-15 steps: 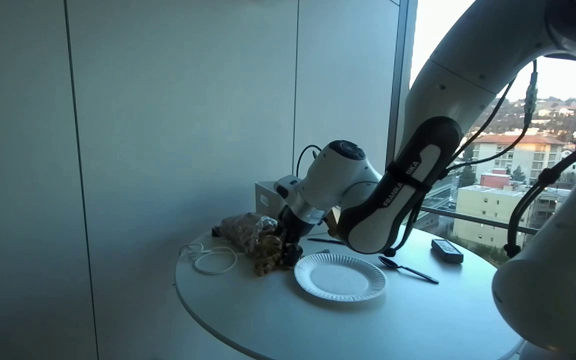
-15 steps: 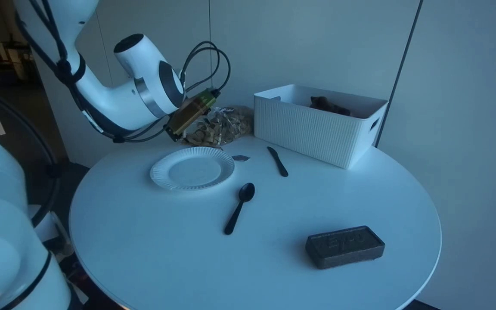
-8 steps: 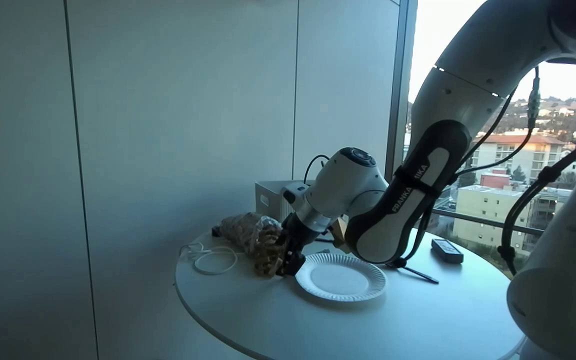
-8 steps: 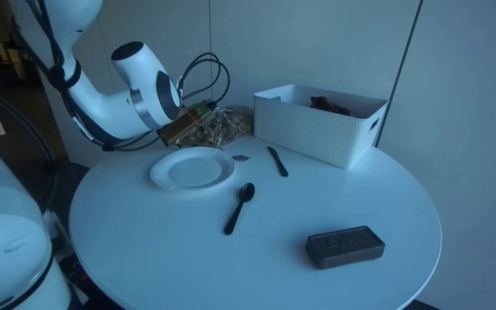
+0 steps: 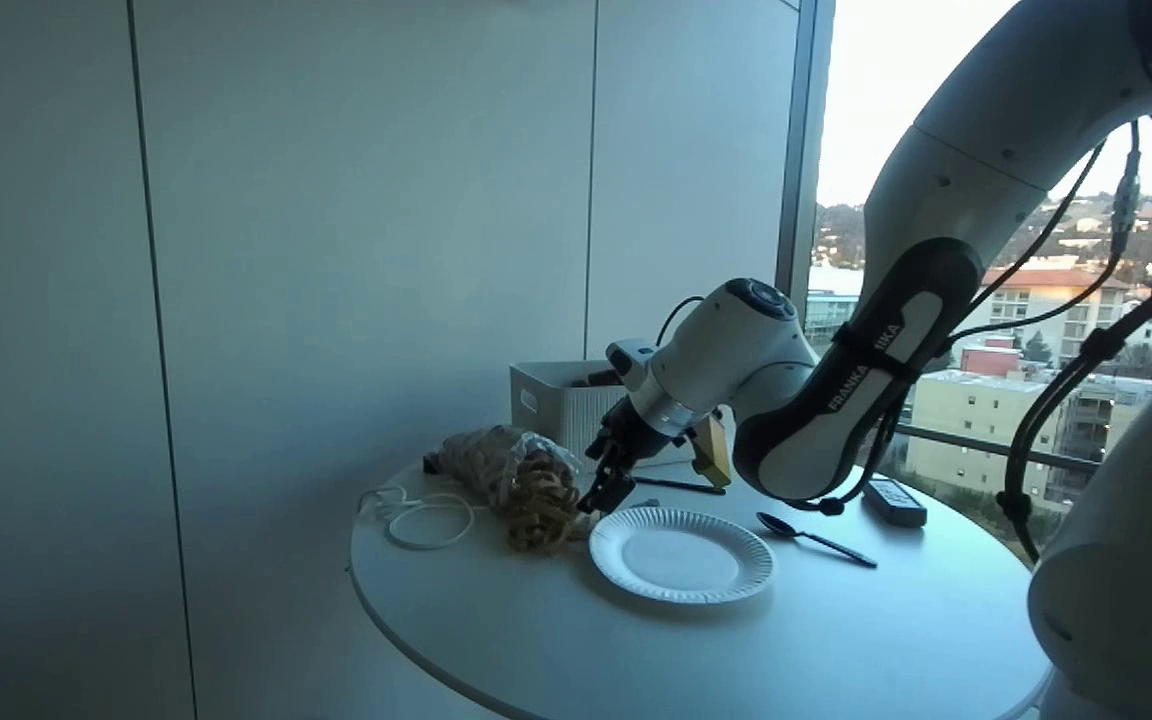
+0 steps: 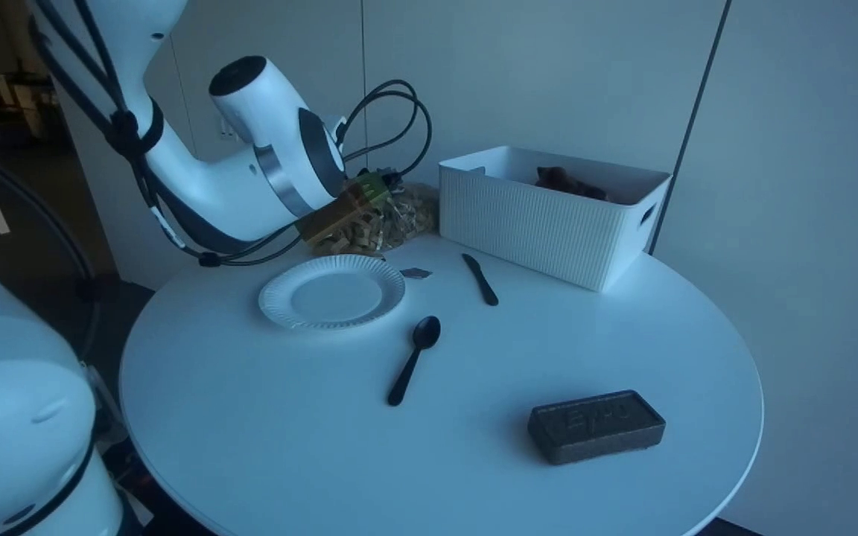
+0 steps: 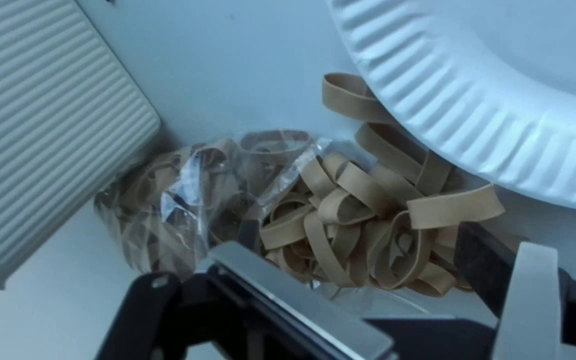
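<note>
Spread and released, the fingers [image 7: 528, 300] hang near tan rubber bands [image 7: 368, 190] at the mouth of a clear bag [image 7: 188, 200] on the table [image 6: 287, 417]. A paper plate [image 7: 468, 95] partly hides the outermost bands; a white bin [image 7: 58, 115] flanks the bag.

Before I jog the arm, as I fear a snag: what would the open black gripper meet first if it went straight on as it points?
Probably the flat tan rubber bands spilled from the clear plastic bag: in the wrist view they show straight ahead of the gripper. Depth is unclear, though.
</note>
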Available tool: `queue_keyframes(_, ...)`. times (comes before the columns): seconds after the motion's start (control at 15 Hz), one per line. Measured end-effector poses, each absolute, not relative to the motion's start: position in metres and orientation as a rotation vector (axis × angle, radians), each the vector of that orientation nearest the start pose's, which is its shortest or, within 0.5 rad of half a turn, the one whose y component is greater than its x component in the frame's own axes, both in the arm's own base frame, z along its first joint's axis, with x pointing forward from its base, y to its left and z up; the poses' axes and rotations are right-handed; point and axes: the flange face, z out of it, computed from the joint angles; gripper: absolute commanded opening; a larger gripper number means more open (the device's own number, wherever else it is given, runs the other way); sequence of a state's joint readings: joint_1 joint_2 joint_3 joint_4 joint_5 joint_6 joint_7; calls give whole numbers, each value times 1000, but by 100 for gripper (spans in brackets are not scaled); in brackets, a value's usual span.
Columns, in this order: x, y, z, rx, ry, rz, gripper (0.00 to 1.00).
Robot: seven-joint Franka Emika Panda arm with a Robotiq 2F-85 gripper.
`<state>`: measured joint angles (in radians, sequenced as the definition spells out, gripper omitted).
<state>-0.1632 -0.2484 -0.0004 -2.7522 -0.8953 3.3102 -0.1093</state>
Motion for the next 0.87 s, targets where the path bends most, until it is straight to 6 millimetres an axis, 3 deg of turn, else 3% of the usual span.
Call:
queue_keyframes(0.33,389,-17,361,-2927,-1277,-1185,100)
queue_keyframes(0.73,350,-62,331,-3042,-971,-1052,100)
queue_keyframes(0.87,338,-73,330,-3068,-932,-1046,100)
